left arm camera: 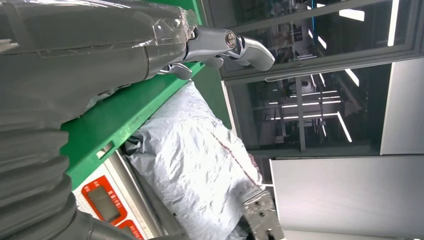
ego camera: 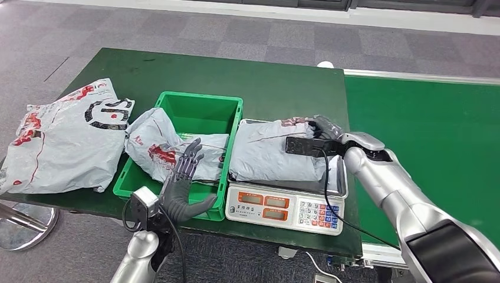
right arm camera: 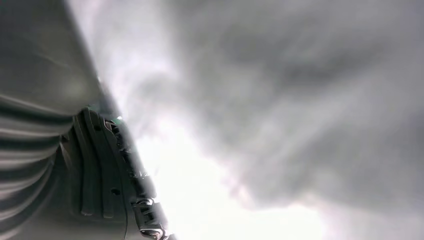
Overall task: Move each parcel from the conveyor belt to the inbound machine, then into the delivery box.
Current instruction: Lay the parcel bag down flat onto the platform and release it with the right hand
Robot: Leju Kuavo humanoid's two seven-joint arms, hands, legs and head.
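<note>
Resting our right hand (ego camera: 323, 131) on the parcel (ego camera: 271, 154) atop the scale (ego camera: 286, 206), grasp unclear; left hand (ego camera: 184, 180) is hovering with fingers released. The slippery bag is lying flat on the pan.

Crinkled glossy grey plastic parcel (ego camera: 268, 154) on the scale's (ego camera: 283, 207) shiny metal pan; smooth green plastic crate (ego camera: 197, 112).

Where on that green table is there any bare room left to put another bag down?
Bare patches: the back strip of the table behind the green bin and scale, and the green belt to the right. Crowded: the table's left end under the large parcel, the bin, the scale pan.
</note>
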